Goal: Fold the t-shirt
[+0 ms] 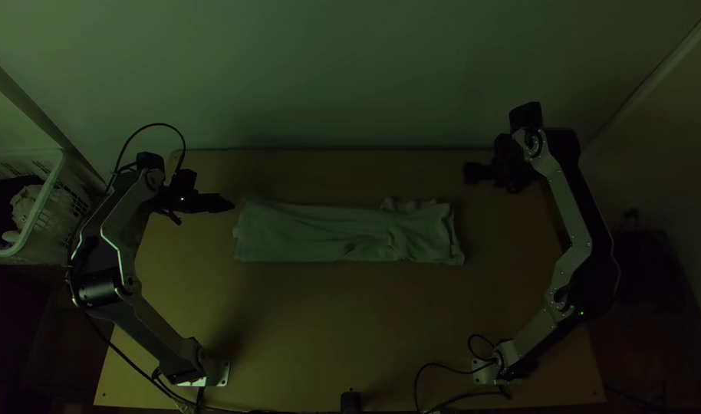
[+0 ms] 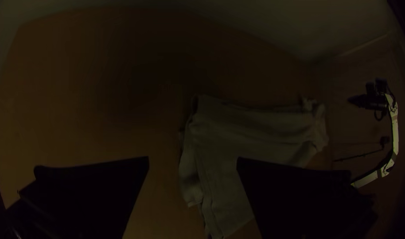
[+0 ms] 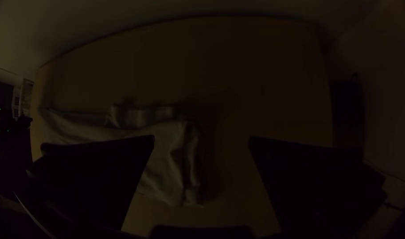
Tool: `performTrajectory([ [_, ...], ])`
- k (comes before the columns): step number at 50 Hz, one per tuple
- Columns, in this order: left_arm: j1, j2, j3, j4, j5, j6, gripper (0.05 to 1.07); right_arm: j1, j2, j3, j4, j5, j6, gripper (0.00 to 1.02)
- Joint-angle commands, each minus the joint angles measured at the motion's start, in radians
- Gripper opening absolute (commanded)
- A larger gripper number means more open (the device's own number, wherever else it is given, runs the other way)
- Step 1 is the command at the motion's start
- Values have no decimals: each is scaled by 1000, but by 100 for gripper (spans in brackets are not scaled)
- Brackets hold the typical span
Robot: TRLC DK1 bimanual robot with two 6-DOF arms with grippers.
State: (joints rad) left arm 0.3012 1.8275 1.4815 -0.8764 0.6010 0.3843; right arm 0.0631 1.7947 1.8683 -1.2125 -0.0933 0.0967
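Across the middle of the surface (image 1: pixel 350 322), in the top view, lies one t-shirt (image 1: pixel 335 230), folded into a long, flat, wrinkled strip. Its long axis runs left to right, roughly parallel to the far edge; which end holds the neck cannot be told. One small bunched part stands out along its far side, right of centre. Two arms flank it, each with one claw. The left claw (image 1: pixel 229 205) points inward near the strip's left end. The right claw (image 1: pixel 469 172) also points inward, beyond the strip's far right corner and apart from it. Beside the surface on the left stands one white basket (image 1: pixel 51 230) with light and dark cloth inside.

In the left wrist view, the left claw (image 2: pixel 192 159) is open, its two fingers well apart. The t-shirt's left end shows stacked layers with uneven edges, and the strip stretches from there towards the right arm (image 2: pixel 394 124).

In the right wrist view, the right claw (image 3: pixel 201 138) is open too, its two fingers spread wide. The t-shirt's right end shows creased, layered edges, and the strip extends from it towards the left arm (image 3: pixel 12 155).
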Motion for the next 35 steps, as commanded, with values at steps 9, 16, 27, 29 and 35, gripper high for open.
performTrajectory([
  [9, 88, -33, -135, 40, 138, -19, 102, -19, -113, 57, 10, -11, 67, 99],
  [16, 99, -16, -173, 48, 183, -16, 102, -28, -143, 51, 11, -10, 83, 99],
  [27, 79, 50, -201, 57, 192, -10, 102, -36, -192, 20, 11, -10, 101, 99],
  [29, 76, 58, -202, 60, 192, -10, 102, -40, -199, 12, 11, -10, 103, 99],
  [35, 64, 85, -202, 82, 191, -9, 102, -43, -224, -14, 11, -10, 104, 99],
])
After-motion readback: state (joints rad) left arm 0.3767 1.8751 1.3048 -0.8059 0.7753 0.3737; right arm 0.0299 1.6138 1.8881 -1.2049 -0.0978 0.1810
